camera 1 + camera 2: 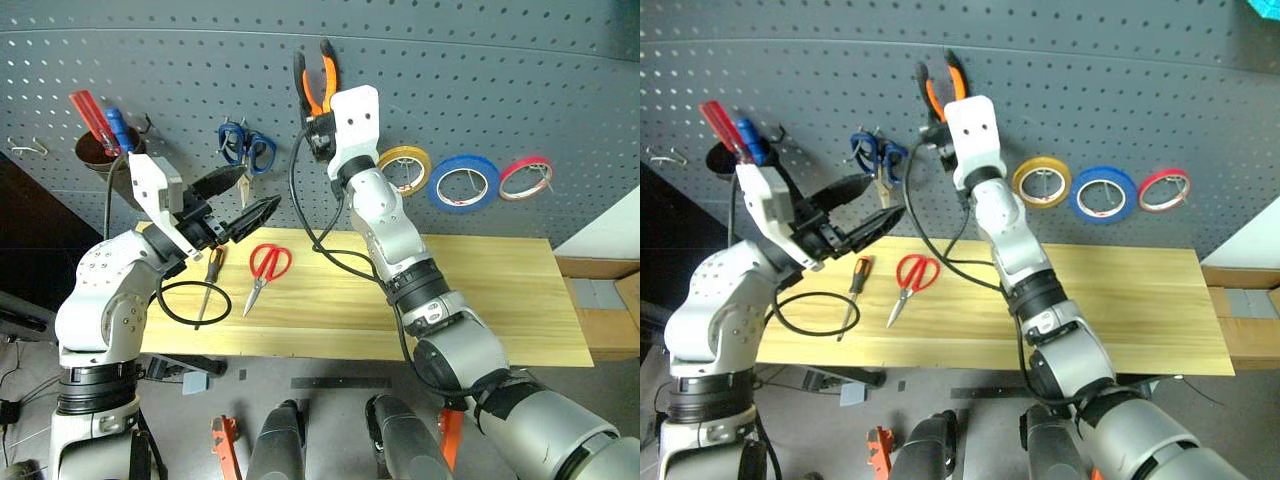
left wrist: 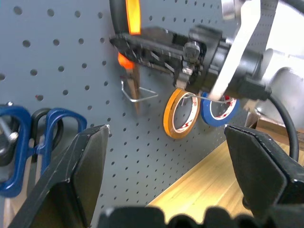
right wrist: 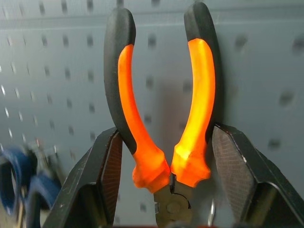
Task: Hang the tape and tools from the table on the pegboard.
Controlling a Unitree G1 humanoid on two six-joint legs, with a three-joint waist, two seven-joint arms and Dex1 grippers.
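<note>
My right gripper (image 1: 318, 120) is raised against the dark grey pegboard (image 1: 480, 80), shut on the orange-and-black pliers (image 3: 194, 95), whose handles point up. The pliers' nose hangs beside a wire hook (image 2: 140, 97). The blue tape (image 1: 464, 183) hangs on the pegboard between a yellow roll (image 1: 404, 168) and a red roll (image 1: 525, 178). On the wooden table (image 1: 500, 300) lie the red-handled scissors (image 1: 265, 268) and the screwdriver (image 1: 210, 285). My left gripper (image 1: 260, 190) hovers open above them, holding nothing.
Blue-handled scissors (image 1: 245, 147) hang on the pegboard at the left. A dark cup (image 1: 100, 155) with red- and blue-handled tools is mounted further left. A black cable loop (image 1: 190, 300) hangs from my left arm above the table. A cardboard box (image 1: 610, 310) stands beyond the table's right end.
</note>
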